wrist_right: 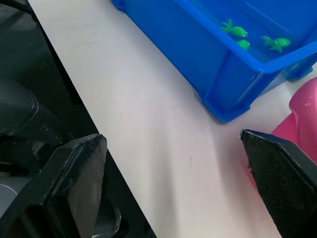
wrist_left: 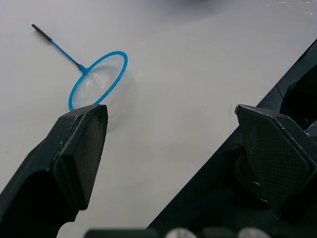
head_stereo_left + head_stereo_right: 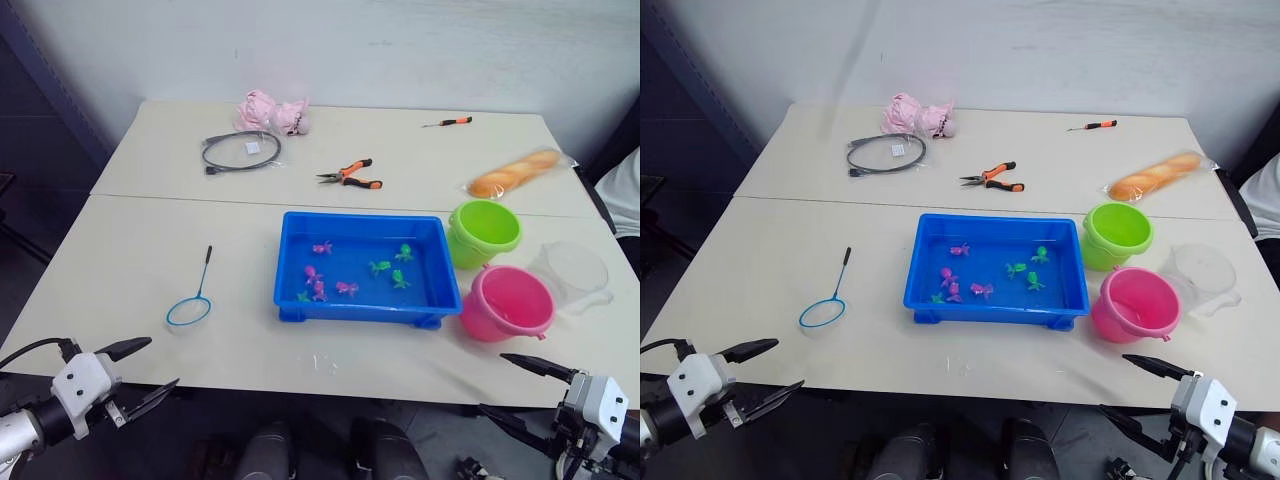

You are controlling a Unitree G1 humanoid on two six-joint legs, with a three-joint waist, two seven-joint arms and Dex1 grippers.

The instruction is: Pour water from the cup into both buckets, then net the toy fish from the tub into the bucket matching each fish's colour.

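Pour step not yet begun: both grippers, left [image 3: 140,372] and right [image 3: 518,388], hover at the near worktop edge with jaws spread and empty; next the right must reach the cup [image 3: 574,271] standing beside the pink bucket [image 3: 507,302].

head eyes looking down from above at the whole table [image 3: 150,260]; wrist views low and close, the left showing the net [image 2: 96,82] and the right the tub [image 1: 233,84].

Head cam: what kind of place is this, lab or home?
Likely a lab or workshop bench: two plain white tables pushed against a bare wall, with pliers, a screwdriver and a coiled cable lying behind the blue tub.
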